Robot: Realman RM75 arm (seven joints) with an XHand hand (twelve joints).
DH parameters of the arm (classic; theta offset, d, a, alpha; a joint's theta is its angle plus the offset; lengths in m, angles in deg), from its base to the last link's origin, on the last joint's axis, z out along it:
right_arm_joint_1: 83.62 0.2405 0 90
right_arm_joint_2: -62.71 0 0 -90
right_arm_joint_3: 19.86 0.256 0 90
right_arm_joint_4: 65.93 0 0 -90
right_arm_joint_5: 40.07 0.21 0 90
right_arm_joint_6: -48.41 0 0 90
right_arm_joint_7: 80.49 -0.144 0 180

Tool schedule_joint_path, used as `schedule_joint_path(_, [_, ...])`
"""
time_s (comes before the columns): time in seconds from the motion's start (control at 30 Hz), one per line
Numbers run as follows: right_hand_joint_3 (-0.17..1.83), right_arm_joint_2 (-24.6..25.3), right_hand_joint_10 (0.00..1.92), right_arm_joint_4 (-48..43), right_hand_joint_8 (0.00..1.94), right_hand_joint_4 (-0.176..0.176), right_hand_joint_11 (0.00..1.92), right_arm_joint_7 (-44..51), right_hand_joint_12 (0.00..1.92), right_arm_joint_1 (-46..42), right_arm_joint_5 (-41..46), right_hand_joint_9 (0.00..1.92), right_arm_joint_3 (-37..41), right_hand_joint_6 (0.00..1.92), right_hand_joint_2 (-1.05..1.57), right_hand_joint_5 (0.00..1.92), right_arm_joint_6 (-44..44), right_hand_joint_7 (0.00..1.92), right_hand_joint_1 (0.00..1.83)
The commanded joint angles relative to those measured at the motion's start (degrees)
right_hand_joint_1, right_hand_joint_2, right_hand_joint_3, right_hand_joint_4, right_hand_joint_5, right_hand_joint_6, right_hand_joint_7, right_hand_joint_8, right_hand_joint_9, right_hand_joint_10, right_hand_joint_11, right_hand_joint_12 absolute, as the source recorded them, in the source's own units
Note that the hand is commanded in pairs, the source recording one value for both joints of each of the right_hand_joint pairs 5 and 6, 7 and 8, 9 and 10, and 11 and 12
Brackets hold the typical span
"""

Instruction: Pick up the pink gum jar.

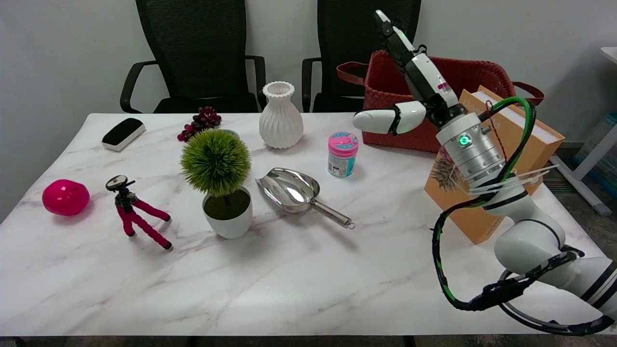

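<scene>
While my right hand [414, 82] hangs spread and empty above the table, the pink gum jar [342, 154] stands upright, down to its left. Thumb points jarward; nothing between them.

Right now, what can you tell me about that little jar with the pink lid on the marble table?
The small pink-lidded gum jar stands upright on the white marble table: a round pink cap with a pale blue centre, and a printed light-blue label round its body, seemingly plastic. Nothing touches it. The robot's right hand hovers open to its right.
</scene>
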Motion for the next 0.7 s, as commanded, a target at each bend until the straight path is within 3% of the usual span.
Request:
schedule_joint_path(0.03, [0.25,-1.0,0.0,0.0,0.0,0.0,0.0,-2.0,0.0,-2.0,-2.0,0.0,0.4,0.0,0.2,0.0,-2.2,0.0,0.73])
schedule_joint_path(0.47, [0.23,-0.4,0.0,-0.5,0.0,0.0,0.0,-1.9,0.0,-3.4,-1.3,0.0,-0.7,0.0,0.21,0.0,-2.4,0.0,0.74])
schedule_joint_path(0.7, [0.23,4.0,0.0,0.7,0.0,0.0,0.0,-1.5,0.0,-3.4,-1.0,0.0,-0.5,0.0,0.22,0.0,-0.7,0.0,0.76])
